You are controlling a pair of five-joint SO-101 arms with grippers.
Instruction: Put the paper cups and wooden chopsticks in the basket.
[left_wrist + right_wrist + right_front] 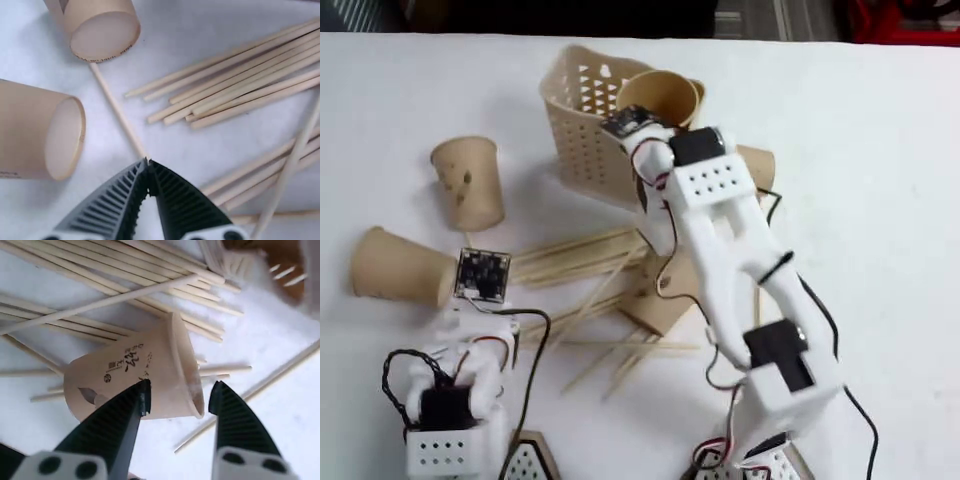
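Two paper cups lay loose at the left of the tabletop (880,200): a farther cup (467,182) and a nearer cup (392,266) on its side. Just beside them the left end effector (148,165) was clenched. Its tips met at the end of a single chopstick (117,110) that ran up to the farther cup, but whether it actually pinched that stick could not be told.

Across the middle lay the main scatter of wooden chopsticks (575,262), all on the tabletop. None showed in the basket (578,125) behind them. A back cup (660,97) appeared to sit at the basket's mouth, so at most one cup looked done.

Further right, the right end effector (181,389) was released, with its jaws spread to either side of a fallen cup (135,375) and gripping nothing.

By my reckoning, three cups and every chopstick were left to move. The fallen cup rested on crossed chopsticks, so a closing grip might catch a stick with it. The right arm (740,260) stretched over part of the pile and hid a brown shape beside the basket, which I could not identify.
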